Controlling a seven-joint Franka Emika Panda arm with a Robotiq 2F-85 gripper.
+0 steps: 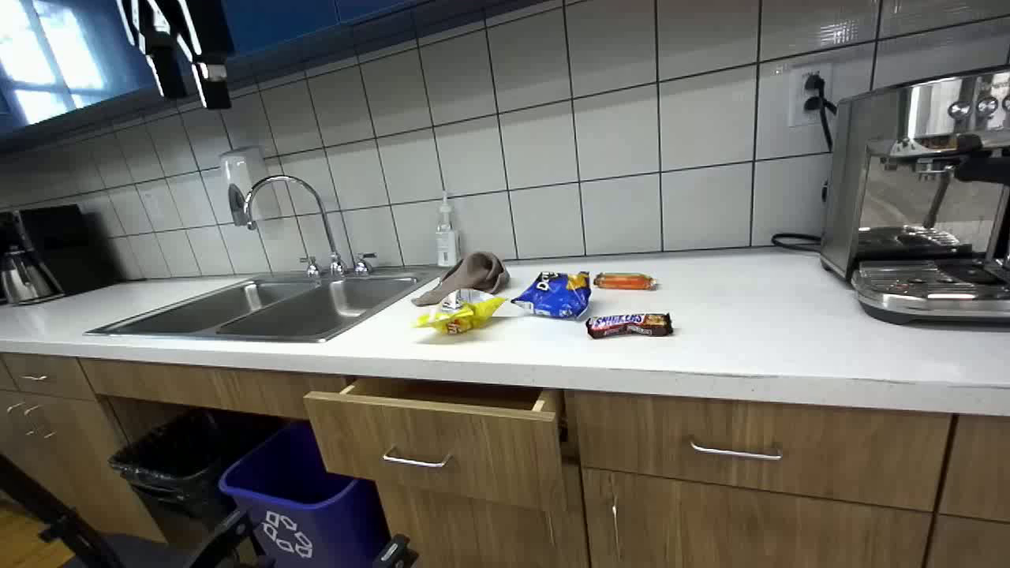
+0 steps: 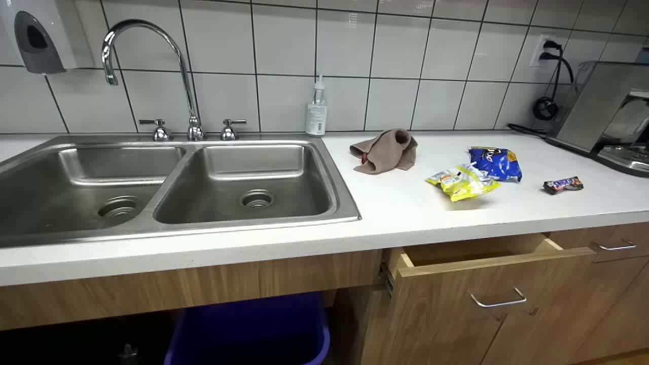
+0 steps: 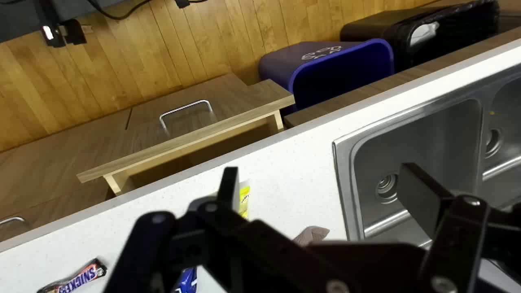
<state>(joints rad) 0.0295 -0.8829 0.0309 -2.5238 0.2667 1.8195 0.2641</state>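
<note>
My gripper point(image 1: 192, 85) hangs high at the upper left in an exterior view, well above the counter. In the wrist view the gripper point(image 3: 321, 179) is open, with nothing between its fingers. A yellow snack bag point(image 1: 461, 312), a blue snack bag point(image 1: 555, 295), a Snickers bar point(image 1: 629, 325) and an orange packet point(image 1: 624, 281) lie on the white counter. A crumpled brown cloth point(image 2: 388, 151) lies behind the yellow bag point(image 2: 465, 182). In the wrist view the gripper partly hides the yellow bag point(image 3: 244, 200), the blue bag point(image 3: 188, 280) and the cloth point(image 3: 312, 234).
A drawer point(image 1: 434, 442) below the counter stands partly open. A double sink point(image 2: 345, 208) with a tall faucet point(image 2: 187, 76) is beside the cloth. A pump bottle point(image 2: 317, 114) stands at the wall. A coffee machine point(image 1: 884, 181) and a blue recycling bin point(image 1: 316, 513) are also in view.
</note>
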